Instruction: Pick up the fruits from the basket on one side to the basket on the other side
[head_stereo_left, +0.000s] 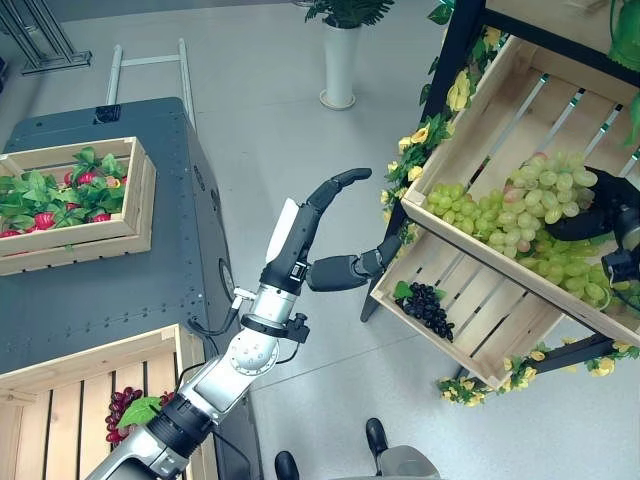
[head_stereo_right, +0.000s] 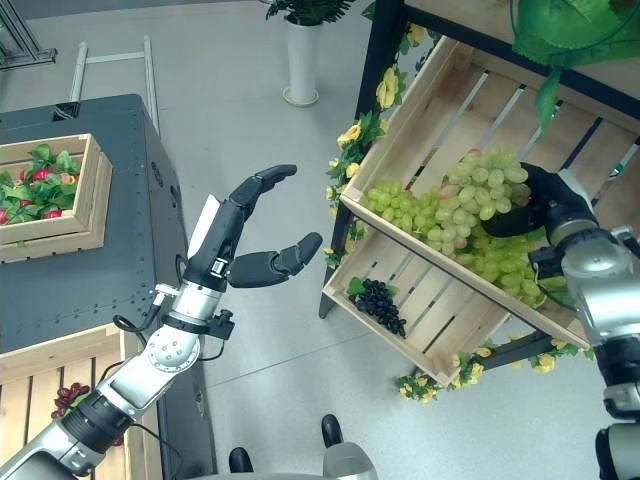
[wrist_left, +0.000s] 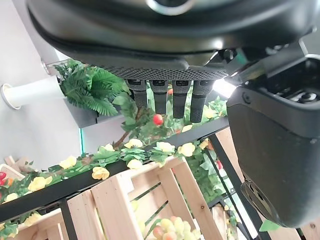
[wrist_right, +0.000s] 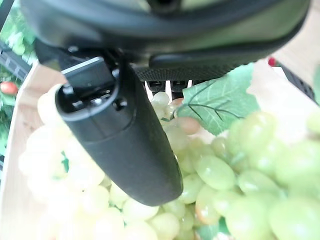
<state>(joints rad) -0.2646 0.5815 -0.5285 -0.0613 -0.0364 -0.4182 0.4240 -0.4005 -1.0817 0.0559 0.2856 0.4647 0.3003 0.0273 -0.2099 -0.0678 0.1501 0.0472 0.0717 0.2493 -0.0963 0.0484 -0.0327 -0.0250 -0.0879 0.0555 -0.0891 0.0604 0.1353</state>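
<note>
A big bunch of green grapes (head_stereo_left: 540, 215) lies in the tilted upper wooden crate (head_stereo_left: 500, 100) of the shelf on the right. My right hand (head_stereo_right: 535, 205) rests on that bunch; in the right wrist view its thumb (wrist_right: 125, 145) stands straight above the grapes (wrist_right: 225, 175) and the straight fingers reach into them. My left hand (head_stereo_left: 305, 240) hangs open in mid-air between the dark table (head_stereo_left: 120, 290) and the shelf, holding nothing. A slatted crate (head_stereo_left: 60, 400) at the near left holds a bunch of red grapes (head_stereo_left: 120, 410) with a leaf.
Black grapes (head_stereo_left: 428, 305) lie in the lower shelf crate (head_stereo_left: 500, 330). A crate of strawberries and leaves (head_stereo_left: 70, 200) sits far left on the table. Yellow flower garlands (head_stereo_left: 420, 140) trim the shelf frame. A white vase with a plant (head_stereo_left: 340, 60) stands on the floor behind.
</note>
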